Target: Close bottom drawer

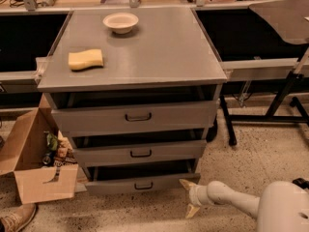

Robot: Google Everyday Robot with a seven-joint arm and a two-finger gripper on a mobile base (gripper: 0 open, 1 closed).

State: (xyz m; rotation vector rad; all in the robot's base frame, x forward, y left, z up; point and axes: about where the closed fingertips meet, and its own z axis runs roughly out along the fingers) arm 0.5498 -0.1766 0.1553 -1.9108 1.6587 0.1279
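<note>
Bottom drawer (140, 183) is seen pulled out under the desk's (164, 57) front edge; gripper (189, 197) is held below the front-right corner, jaws spread, empty.

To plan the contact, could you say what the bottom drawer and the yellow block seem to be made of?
The bottom drawer: likely painted metal, matte grey, with a thin flat front. The yellow block: probably foam sponge, with soft rounded edges. The gripper, jaws open, sits by the drawer's front corner.

The arm (234, 200) behind the pincer (189, 197), right of the bottom drawer (116, 186), runs off the lower edge.
</note>
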